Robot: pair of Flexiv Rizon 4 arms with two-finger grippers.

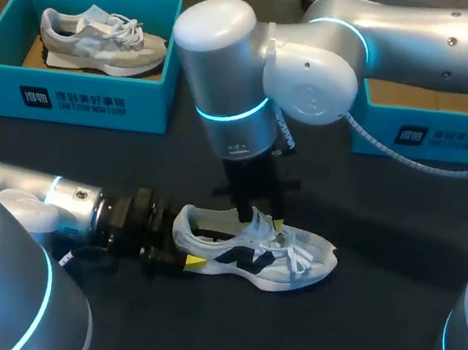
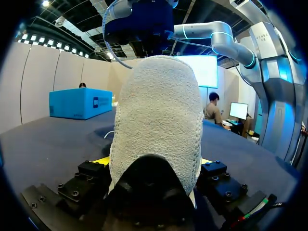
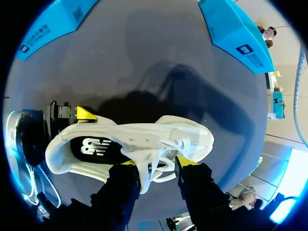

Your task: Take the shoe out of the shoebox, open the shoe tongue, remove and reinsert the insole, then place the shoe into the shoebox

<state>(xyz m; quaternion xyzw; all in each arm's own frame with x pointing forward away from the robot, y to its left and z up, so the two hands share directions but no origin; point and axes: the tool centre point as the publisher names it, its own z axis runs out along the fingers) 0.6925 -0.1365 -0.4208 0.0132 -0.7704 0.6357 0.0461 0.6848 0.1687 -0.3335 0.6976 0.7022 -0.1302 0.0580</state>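
A white shoe (image 1: 250, 254) with a dark side logo lies on the dark table, toe pointing right. My left gripper (image 1: 185, 242) comes in low from the left and is shut on the heel (image 2: 159, 120), one finger on each side; one yellow fingertip (image 3: 85, 113) shows beside the heel in the right wrist view. My right gripper (image 1: 264, 223) hangs straight down over the shoe's opening. Its fingers (image 3: 127, 180) close on the tongue (image 3: 148, 166) and the laces beside it. The dark insole (image 3: 96, 147) shows inside the shoe.
An open blue shoebox (image 1: 75, 79) at the back left holds a second, grey shoe (image 1: 101, 39). Another blue shoebox (image 1: 427, 135) stands at the back right, partly behind my right arm. Bare dark table lies in front of the shoe.
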